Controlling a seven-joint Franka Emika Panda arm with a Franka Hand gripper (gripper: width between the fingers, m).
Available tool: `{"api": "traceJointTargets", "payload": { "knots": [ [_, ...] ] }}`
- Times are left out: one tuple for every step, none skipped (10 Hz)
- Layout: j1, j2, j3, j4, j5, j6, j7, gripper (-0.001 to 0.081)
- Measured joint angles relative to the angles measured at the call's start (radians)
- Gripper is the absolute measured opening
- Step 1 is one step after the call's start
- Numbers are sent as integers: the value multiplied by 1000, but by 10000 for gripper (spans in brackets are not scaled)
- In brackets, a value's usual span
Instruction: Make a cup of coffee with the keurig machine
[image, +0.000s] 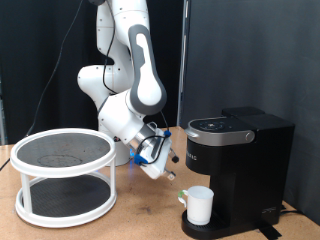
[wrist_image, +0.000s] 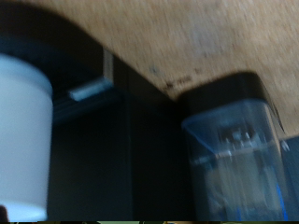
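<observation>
The black keurig machine stands at the exterior view's right with its lid down. The white cup stands on the machine's round drip base, under the spout, handle towards the exterior view's left. My gripper hangs tilted just left of the machine's front, above and left of the cup, holding nothing that shows. In the wrist view the cup is a blurred white cylinder beside the machine's black body. The machine's clear water tank fills one corner.
A white two-tier round rack with dark mesh shelves stands on the wooden table at the exterior view's left. A dark curtain hangs behind. A strip of table lies between the rack and the machine.
</observation>
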Motion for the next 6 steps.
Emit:
{"api": "traceJointTargets", "payload": {
  "knots": [
    [0, -43, 0, -13, 2, -24, -12, 734],
    [0, -83, -4, -22, -1, -65, -14, 734],
    [-2, -119, -16, -28, -23, -127, 1, 734],
    [-4, -156, -35, -42, -54, -176, 27, 734],
    [-3, -152, -32, -37, -52, -158, 26, 734],
    [-3, -152, -32, -32, -54, -181, 26, 734]
  ]
}}
